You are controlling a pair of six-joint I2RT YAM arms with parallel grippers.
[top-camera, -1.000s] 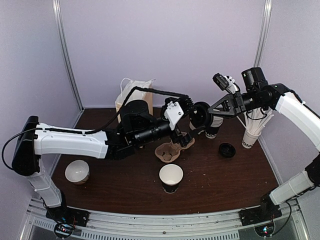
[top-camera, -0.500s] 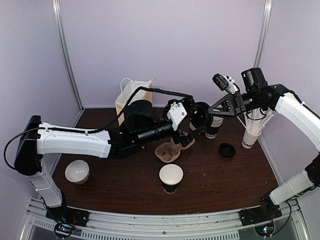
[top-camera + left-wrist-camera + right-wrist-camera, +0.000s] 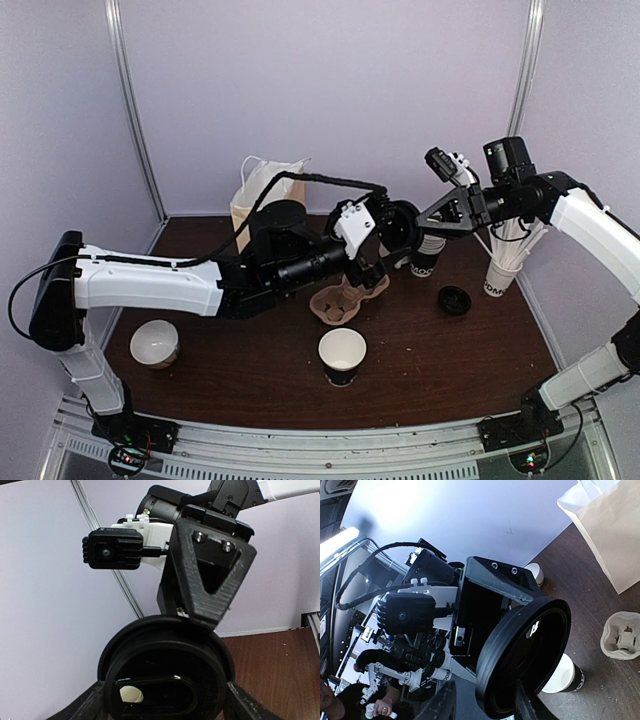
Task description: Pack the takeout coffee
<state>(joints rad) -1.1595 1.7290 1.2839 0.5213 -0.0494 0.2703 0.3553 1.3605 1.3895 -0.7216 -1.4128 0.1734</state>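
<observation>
A black plastic lid (image 3: 402, 228) hangs in the air above the table's back middle. My left gripper (image 3: 390, 240) is shut across its width; in the left wrist view the lid (image 3: 165, 660) fills the space between my fingers (image 3: 92, 702). My right gripper (image 3: 422, 218) meets it from the right, open, its jaws straddling the lid's rim (image 3: 525, 650) with a gap on one side. A lidless white paper cup with a black band (image 3: 342, 355) stands at the front middle. A second black-banded, lettered cup (image 3: 424, 264) stands behind the grippers, its top hidden.
A cardboard cup carrier (image 3: 345, 297) lies under the left gripper. A white paper bag (image 3: 262, 192) stands at the back left. Another black lid (image 3: 455, 300) lies right of centre. A cup of white sticks (image 3: 503, 265) stands at the far right. A white bowl (image 3: 155, 343) sits front left.
My left gripper has shifted slightly right with the lid, closer to the right gripper. The right arm has barely moved.
</observation>
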